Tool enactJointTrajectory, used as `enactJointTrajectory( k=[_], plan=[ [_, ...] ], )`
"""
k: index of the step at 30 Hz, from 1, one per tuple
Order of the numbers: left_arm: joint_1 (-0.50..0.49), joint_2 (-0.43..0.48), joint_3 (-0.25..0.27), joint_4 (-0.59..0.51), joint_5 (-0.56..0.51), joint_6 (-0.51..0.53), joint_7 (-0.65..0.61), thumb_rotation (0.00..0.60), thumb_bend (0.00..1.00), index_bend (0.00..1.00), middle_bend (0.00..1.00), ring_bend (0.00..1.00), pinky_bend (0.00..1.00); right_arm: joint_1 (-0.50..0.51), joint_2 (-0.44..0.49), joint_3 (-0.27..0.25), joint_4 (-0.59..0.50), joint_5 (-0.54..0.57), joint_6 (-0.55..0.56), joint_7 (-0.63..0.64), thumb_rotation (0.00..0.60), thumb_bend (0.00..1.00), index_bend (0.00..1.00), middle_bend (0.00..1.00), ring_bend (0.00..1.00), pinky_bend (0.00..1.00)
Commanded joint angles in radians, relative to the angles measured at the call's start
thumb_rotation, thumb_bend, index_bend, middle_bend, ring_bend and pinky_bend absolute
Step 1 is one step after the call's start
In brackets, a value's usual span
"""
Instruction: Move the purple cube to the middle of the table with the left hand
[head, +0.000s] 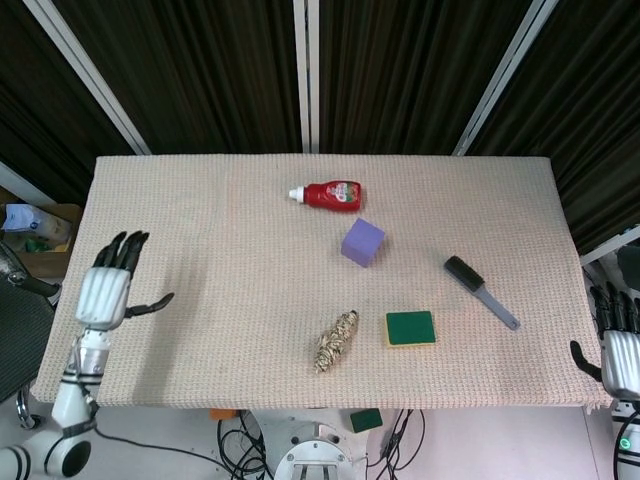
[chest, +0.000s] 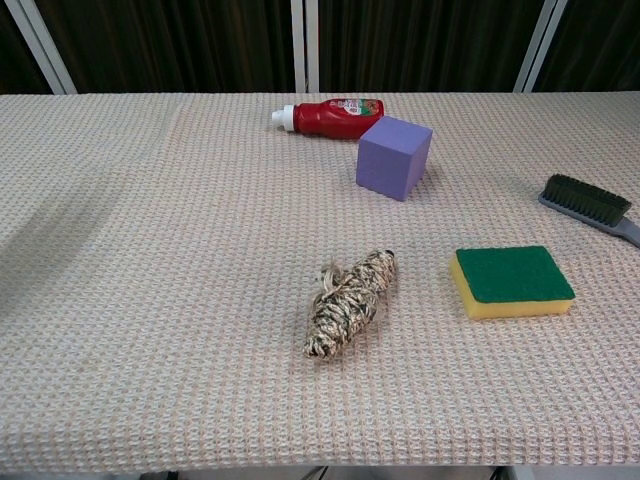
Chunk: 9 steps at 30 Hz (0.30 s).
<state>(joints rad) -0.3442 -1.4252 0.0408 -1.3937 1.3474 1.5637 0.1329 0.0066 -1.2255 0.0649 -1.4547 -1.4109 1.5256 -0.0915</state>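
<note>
The purple cube (head: 362, 242) (chest: 393, 157) stands alone near the middle of the beige table (head: 200, 220), just below the red bottle. No hand touches it. My left hand (head: 107, 291) is far off at the table's left edge, fingers spread and holding nothing. My right hand (head: 619, 351) shows at the lower right corner of the head view, beyond the table's right edge, its fingers apart and holding nothing. The chest view shows neither hand.
A red bottle (head: 327, 194) (chest: 327, 116) lies on its side behind the cube. A green-topped sponge (head: 411, 327) (chest: 511, 280) and a twine bundle (head: 336, 340) (chest: 350, 302) lie near the front edge. A black brush (head: 480, 290) (chest: 589, 205) lies at the right.
</note>
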Motion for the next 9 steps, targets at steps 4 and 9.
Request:
enactJointTrajectory(
  k=[4,9],
  plan=[
    [0.15,0.003,0.103,0.049,0.119,0.122,-0.023,0.209,0.09,0.06,0.07,0.04,0.2,-0.017,-0.045,-0.027,0.065,-0.023,-0.001,0.027,0.6,0.31,0.0,0.0,0.0,0.0],
    [0.176,0.03,0.104,0.016,0.155,0.124,-0.042,0.201,0.09,0.06,0.07,0.04,0.2,-0.026,-0.048,-0.03,0.083,-0.044,0.016,0.051,0.6,0.31,0.0,0.0,0.0,0.0]
  ],
)
